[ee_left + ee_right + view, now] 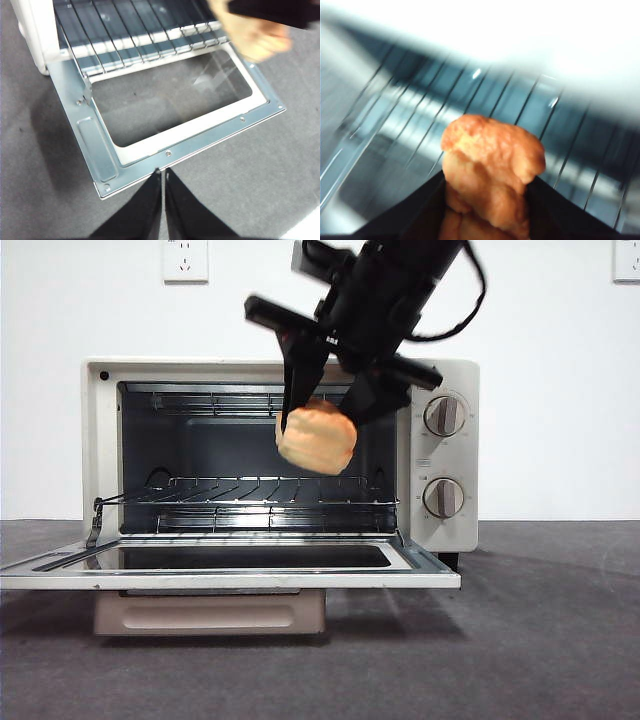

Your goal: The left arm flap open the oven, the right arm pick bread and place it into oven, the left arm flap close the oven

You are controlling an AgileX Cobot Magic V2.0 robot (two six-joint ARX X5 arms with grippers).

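The oven (280, 455) stands with its door (230, 568) flapped flat, so the right gripper (322, 405), pinching the bread (317, 437) at the cavity mouth, should ease deeper, then lower onto the wire rack (270, 490) at its 6 o'clock before releasing. The left gripper (163, 175), jaws pressed together, waits just off the door's front edge. The bread is golden-orange with a lumpy crust.

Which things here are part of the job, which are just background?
Job:
oven, door flapped open
bread, held in right gripper at the oven mouth
left gripper, shut, by the door's edge

Background:
wall sockets
grey table
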